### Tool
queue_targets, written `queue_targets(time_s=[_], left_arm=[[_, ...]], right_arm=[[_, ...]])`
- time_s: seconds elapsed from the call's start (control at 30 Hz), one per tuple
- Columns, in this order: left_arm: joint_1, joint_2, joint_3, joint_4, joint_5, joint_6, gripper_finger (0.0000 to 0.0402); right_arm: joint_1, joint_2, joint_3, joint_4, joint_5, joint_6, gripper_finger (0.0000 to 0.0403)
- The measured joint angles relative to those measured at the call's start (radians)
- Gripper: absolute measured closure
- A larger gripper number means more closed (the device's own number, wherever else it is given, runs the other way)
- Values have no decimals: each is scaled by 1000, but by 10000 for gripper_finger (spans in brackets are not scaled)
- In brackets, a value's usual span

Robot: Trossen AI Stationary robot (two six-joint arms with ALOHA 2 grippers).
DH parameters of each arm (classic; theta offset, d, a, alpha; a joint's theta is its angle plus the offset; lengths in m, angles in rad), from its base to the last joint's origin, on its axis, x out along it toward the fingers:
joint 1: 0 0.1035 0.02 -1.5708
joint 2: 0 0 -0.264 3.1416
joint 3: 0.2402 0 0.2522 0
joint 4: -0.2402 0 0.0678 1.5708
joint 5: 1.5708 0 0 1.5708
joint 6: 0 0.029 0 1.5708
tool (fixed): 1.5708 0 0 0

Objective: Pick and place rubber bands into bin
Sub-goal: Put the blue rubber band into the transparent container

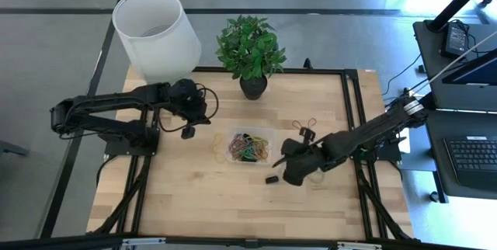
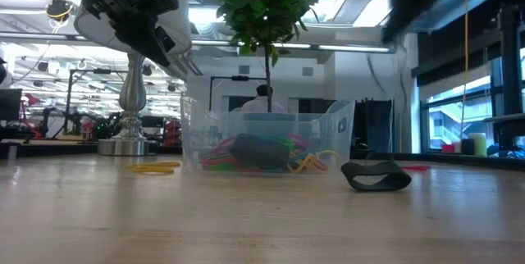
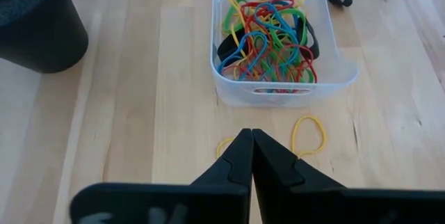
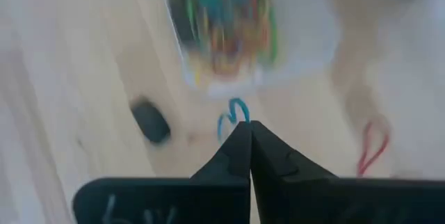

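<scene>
The clear bin (image 1: 250, 147) (image 3: 285, 85) (image 2: 328, 129) stands mid-table and holds a heap of coloured rubber bands (image 3: 268, 36). Two yellow bands (image 3: 308, 133) (image 1: 220, 143) lie flat on the wood at its left side. A black band (image 1: 272, 178) (image 2: 376, 175) lies near its right near corner, and red bands (image 1: 307, 126) lie to its right. My left gripper (image 3: 250, 135) (image 1: 189, 130) hovers shut above the yellow bands. My right gripper (image 4: 245, 125) (image 1: 289, 155) is shut just right of the bin, with a blue band (image 4: 231, 116) at its tips. My right gripper pinches the blue band between its two fingertips, at the end of the loop (image 4: 240, 118) beside them. The loop stands out slack beyond the tips, lifted off the wood. The blurred view shows no more of the hold.
A potted plant (image 1: 250, 48) and a white lampshade (image 1: 155, 32) stand at the table's far edge. A black frame (image 1: 349, 110) runs along the table's sides. Bare wood lies toward the near edge.
</scene>
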Motion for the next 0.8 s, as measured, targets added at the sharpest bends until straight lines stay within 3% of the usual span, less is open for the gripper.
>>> queue_targets(time_s=[0.27, 0.47, 0.8], left_arm=[[0, 0, 0, 49, -1, 0, 396], [-2, 0, 0, 68, -1, 0, 399], [-1, 0, 0, 68, -1, 0, 394]], right_arm=[[-74, -4, 193, -7, 144, -180, 402], [-152, 4, 223, 124, 159, -332, 403], [-259, 174, 223, 182, 10, -415, 403]])
